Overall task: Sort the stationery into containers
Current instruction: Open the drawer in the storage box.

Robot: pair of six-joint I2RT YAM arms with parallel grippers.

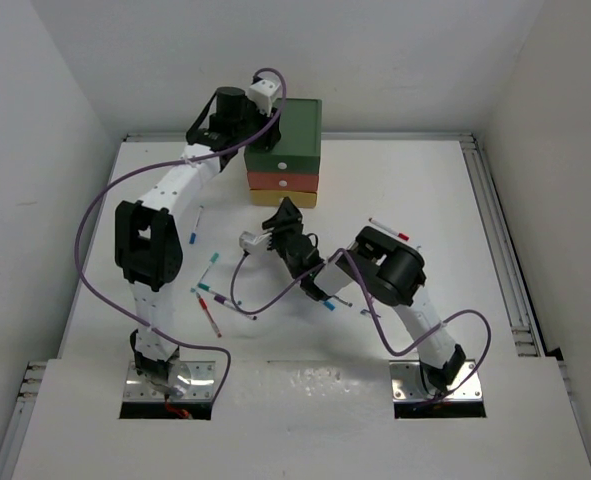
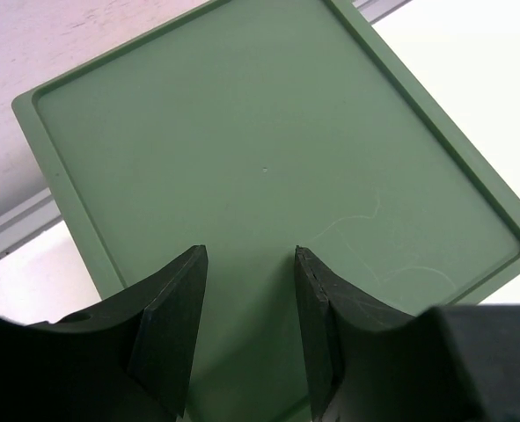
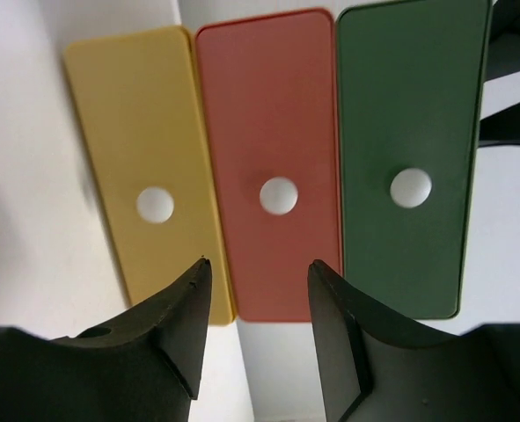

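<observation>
drawers: 3 across top of right wrist view, green drawer [image 3: 409,105], orange-red drawer [image 3: 268,105], yellow drawer [image 3: 132,114], one white knob [image 3: 279,195] each | right gripper [image 3: 258,264]: lower centre, facing orange-red front, jaws partly apart, empty | left gripper [image 2: 250,255]: bottom centre over green cabinet top [image 2: 268,132], jaws partly apart, empty | pens [image 1: 209,320]: about eight, loose mid-frame on table [image 1: 425,180]

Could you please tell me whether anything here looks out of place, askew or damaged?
Mostly the pens: they lie scattered at all angles on the table, while the three drawers all look shut. The cabinet's green top also carries a faint pale scratch near one corner. Nothing looks spilled or broken.
</observation>
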